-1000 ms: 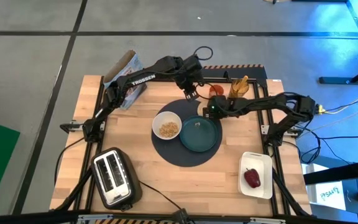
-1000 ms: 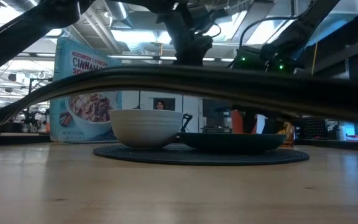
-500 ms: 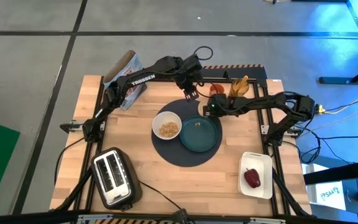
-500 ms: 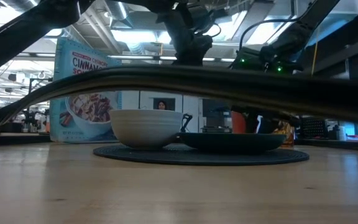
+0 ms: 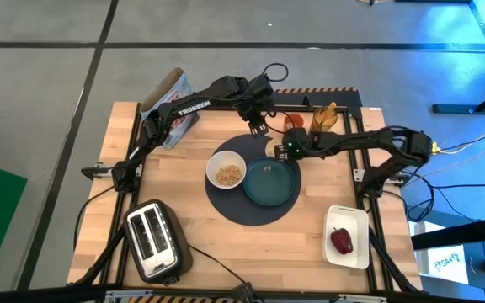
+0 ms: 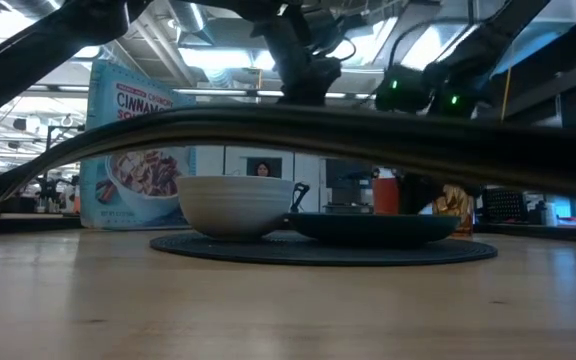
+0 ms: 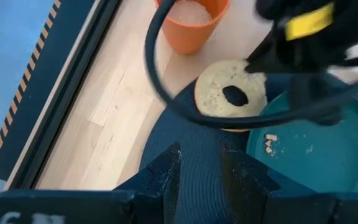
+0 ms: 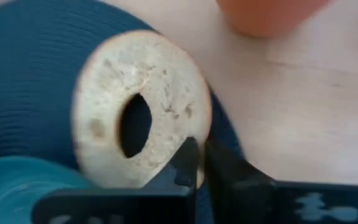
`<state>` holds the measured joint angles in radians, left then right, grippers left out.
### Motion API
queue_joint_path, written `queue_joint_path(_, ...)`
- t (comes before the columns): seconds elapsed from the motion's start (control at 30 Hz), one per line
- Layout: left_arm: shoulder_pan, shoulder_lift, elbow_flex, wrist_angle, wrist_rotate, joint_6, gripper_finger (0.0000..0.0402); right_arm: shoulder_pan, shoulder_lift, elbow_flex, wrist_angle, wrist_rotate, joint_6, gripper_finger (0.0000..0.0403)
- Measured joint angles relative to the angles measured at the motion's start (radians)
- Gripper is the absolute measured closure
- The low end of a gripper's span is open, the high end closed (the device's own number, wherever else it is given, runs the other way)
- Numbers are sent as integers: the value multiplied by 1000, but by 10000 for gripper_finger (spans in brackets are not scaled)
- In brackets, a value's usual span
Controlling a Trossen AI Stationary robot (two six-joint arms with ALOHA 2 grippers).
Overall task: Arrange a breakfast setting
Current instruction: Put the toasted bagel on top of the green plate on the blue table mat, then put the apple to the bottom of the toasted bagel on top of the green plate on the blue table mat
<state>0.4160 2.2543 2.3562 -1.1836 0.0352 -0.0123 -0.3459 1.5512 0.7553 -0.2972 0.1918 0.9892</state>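
The pale ring-shaped bread (image 8: pixel 142 134) is in my shut right gripper (image 5: pixel 276 151) over the dark round mat's (image 5: pixel 226 202) far edge, beside the teal plate (image 5: pixel 272 185). It also shows in the left wrist view (image 7: pixel 229 93). My left gripper (image 5: pixel 257 128) is open and empty, hovering just far of the mat. The white bowl (image 5: pixel 226 168) with cereal sits on the mat's left part. The orange cup (image 5: pixel 294 121) stands on the table behind the mat. The red fruit (image 5: pixel 341 241) lies in the white tray. The spoon is not seen. My right gripper pinches the bread ring's outer rim (image 8: pixel 188 146) between its two fingers, on the side toward the table's right. The fingers come slanting down from the table's right. The bread lies about level; the left wrist view shows a shadow under it, over the mat.
A silver-black toaster (image 5: pixel 154 240) stands at the near left. A cereal box (image 5: pixel 168 105) stands at the far left. The white tray (image 5: pixel 348 220) lies at the near right. A yellow-brown item (image 5: pixel 324 118) stands beside the cup. Bare wood shows left of the mat.
My right gripper has stayed in place and closed on the bread, which was already at the mat's far edge next to the plate.
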Motion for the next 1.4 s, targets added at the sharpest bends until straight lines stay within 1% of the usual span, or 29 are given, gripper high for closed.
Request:
queue_joint_path(0.13, 0, 0, 0, -19, 0, 15, 296, 23, -84, 0, 6, 49, 1, 398)
queue_joint_path(0.3, 1, 0, 0, -17, 0, 16, 296, 28, -181, 0, 3, 67, -23, 400)
queue_joint_path(0.4, 6, 0, 0, -17, -1, 16, 296, 34, -236, 0, 7, 52, -35, 399)
queue_joint_path(0.5, 14, 0, 0, -17, -1, 16, 296, 47, -272, 1, 9, -4, -66, 400)
queue_joint_path(0.63, 25, 0, 0, -17, -1, 16, 296, 103, -260, 1, 2, -92, -93, 400)
queue_joint_path(0.8, 25, 0, 0, -10, -2, 7, 296, 177, -198, 0, -16, -108, -105, 400)
queue_joint_path(0.97, 22, 0, 0, 4, -1, 0, 296, 209, -136, 1, -17, -133, -105, 391)
queue_joint_path(1.03, 22, 0, 0, 11, -1, -1, 296, 214, -125, 1, -23, -96, -90, 379)
queue_joint_path(1.1, 22, 0, 0, 15, -1, -6, 296, 216, -126, 1, -14, -59, -81, 357)
queue_joint_path(1.23, 22, 0, 0, 18, -1, -7, 296, 215, -155, 1, -14, -27, -81, 290)
queue_joint_path(1.3, 22, 0, 0, 17, 0, -7, 296, 215, -178, 1, -24, -35, -82, 251)
queue_joint_path(1.4, 22, 0, 0, 6, 0, -7, 296, 222, -230, 1, -74, -93, -84, 203)
